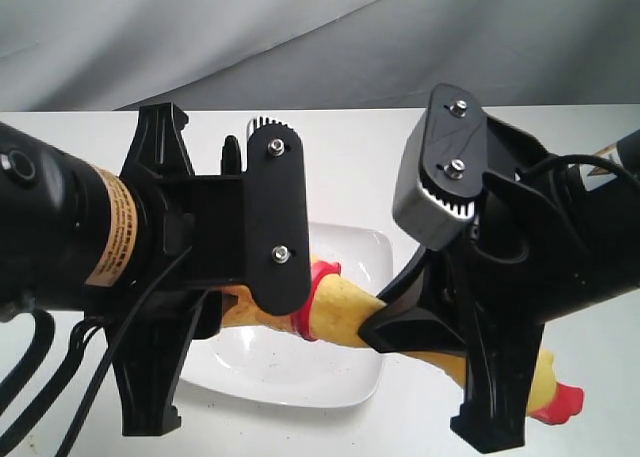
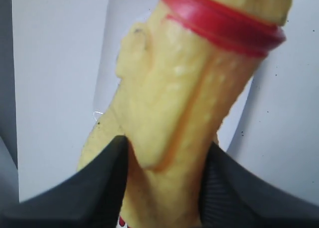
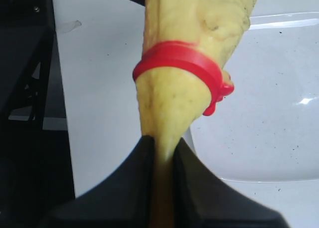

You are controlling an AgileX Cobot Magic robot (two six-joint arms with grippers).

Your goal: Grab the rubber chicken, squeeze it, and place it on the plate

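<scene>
The yellow rubber chicken (image 1: 345, 312) hangs level above the white speckled plate (image 1: 330, 382), held by both grippers. My left gripper (image 1: 232, 312) is closing on the bumpy body on one side of the red neck ring (image 1: 314, 299). In the left wrist view the fingers (image 2: 107, 178) press into the body (image 2: 174, 103). My right gripper (image 1: 420, 332) is shut on the neck, on the other side of the ring, and pinches it flat (image 3: 163, 139). A red end (image 1: 566, 401) sticks out past the right gripper, off the plate.
The white table (image 1: 350, 147) stretches back to a grey cloth backdrop (image 1: 300, 37). The plate (image 3: 264, 138) lies under the chicken's middle. Both arms and their camera mounts (image 1: 275, 207) crowd the space over the plate.
</scene>
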